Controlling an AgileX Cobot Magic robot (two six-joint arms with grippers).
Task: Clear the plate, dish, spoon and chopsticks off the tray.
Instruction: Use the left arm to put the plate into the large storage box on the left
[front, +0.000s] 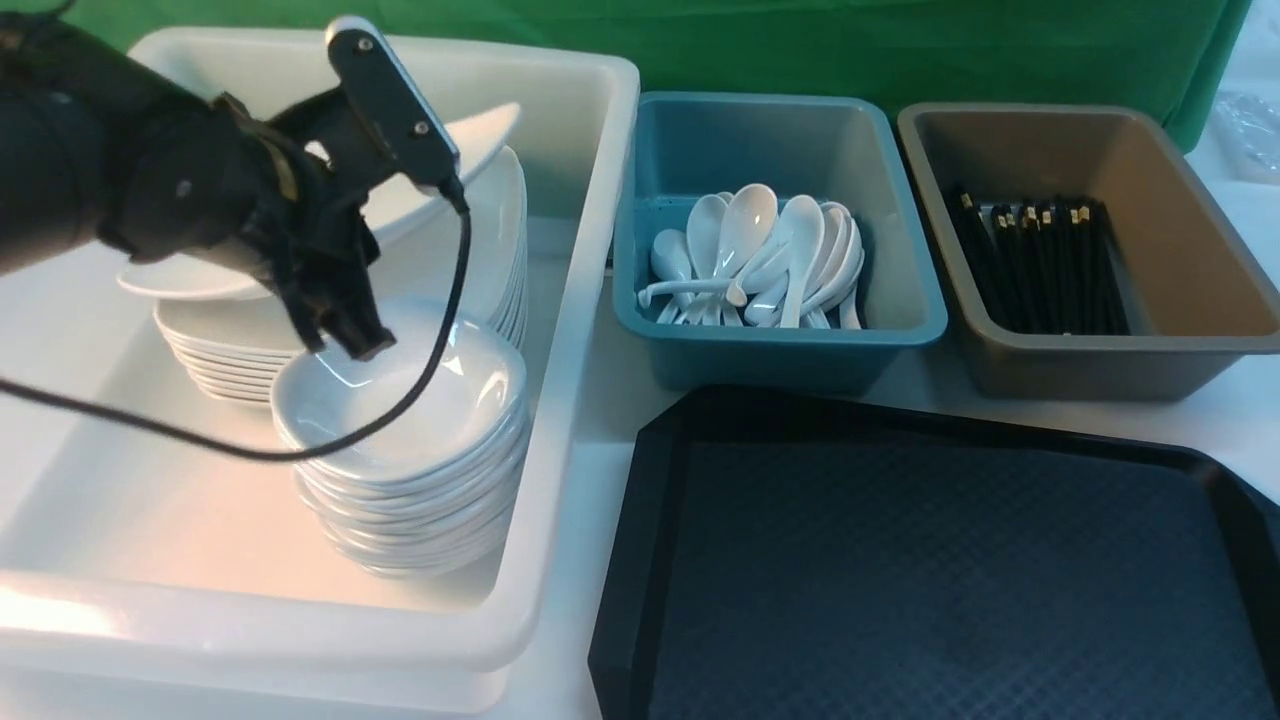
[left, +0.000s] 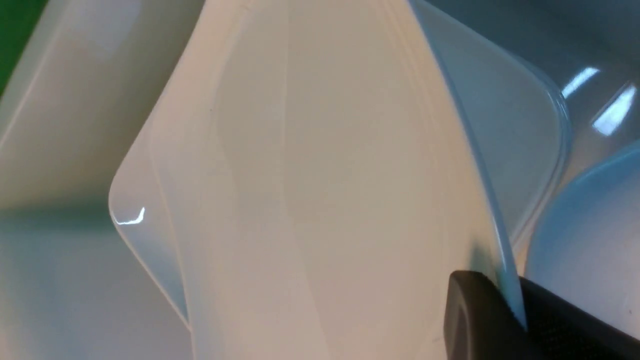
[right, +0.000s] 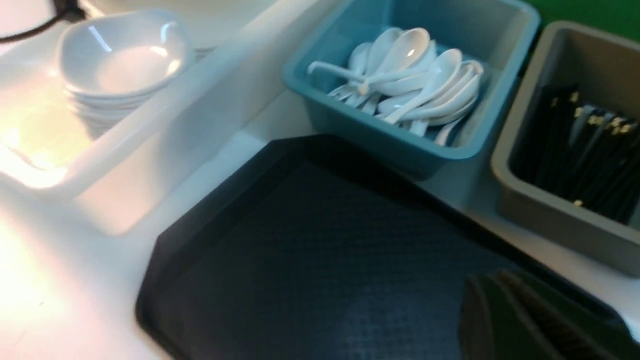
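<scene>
My left gripper (front: 350, 338) is shut on the rim of the large white square plate (front: 475, 135). It holds the plate tilted above the stack of plates (front: 230, 345) inside the white tub (front: 590, 330). In the left wrist view the plate (left: 310, 175) fills the frame, its edge pinched between the black fingers (left: 470, 320). Small dishes (front: 420, 405) are stacked just under the gripper. The black tray (front: 900, 560) carries nothing that I can see. My right gripper (right: 505, 310) hangs shut over the tray (right: 310, 240), holding nothing. It is out of the front view.
A teal bin (front: 900, 300) behind the tray holds several white spoons (front: 760, 250). To its right, a brown bin (front: 1190, 300) holds several black chopsticks (front: 1040, 265). A black cable (front: 440, 330) loops from the left wrist across the dish stack. Green cloth lines the back.
</scene>
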